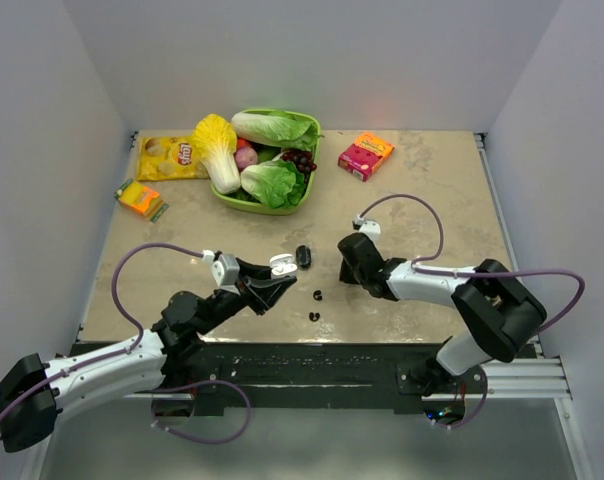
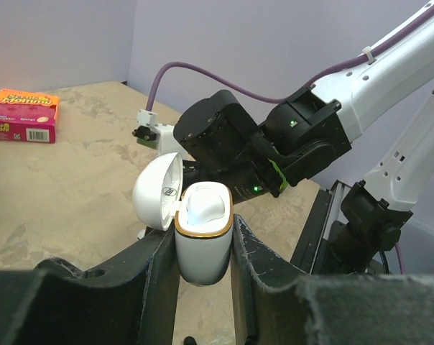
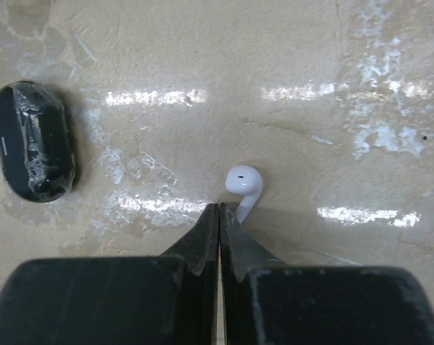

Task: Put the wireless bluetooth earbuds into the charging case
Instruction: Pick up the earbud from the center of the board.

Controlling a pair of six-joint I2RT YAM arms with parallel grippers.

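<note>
Top external view: two arms are reaching over a tan table (image 1: 452, 170). The left arm is holding the charging case (image 1: 283, 264) near 7 o'clock of the table's middle, and the right arm is bending down at the case's 3 o'clock side.

Left gripper (image 2: 202, 228): it is clamping the white case (image 2: 199, 266) by its two sides and holding it upright. The lid (image 2: 156, 192) is hanging open toward 9 o'clock.

Case opening: a gold rim is framing a white rounded form. I cannot tell whether that is a seated earbud or the moulded insert.

Right gripper (image 3: 219, 210): its jaws are pressing fully together with nothing between them, tips down at the table.

White earbud (image 3: 243, 183): it is lying on the table at 1 o'clock of those tips. Its stem is running down beside the outer edge of the right finger, outside the jaws, so it is not being gripped.

Black oval object (image 3: 32, 140): it is wrapped in clear film and is lying at 10 o'clock of the tips, well apart.

Two tiny black pieces (image 1: 317, 296): they are lying at 6 o'clock of the black oval object in the top view, too small to identify.

Progress: the case is open and presented, so that part looks done. The visible earbud is lying loose on the table. Picking it up, carrying it across and seating it in the case all appear to be remaining.
</note>
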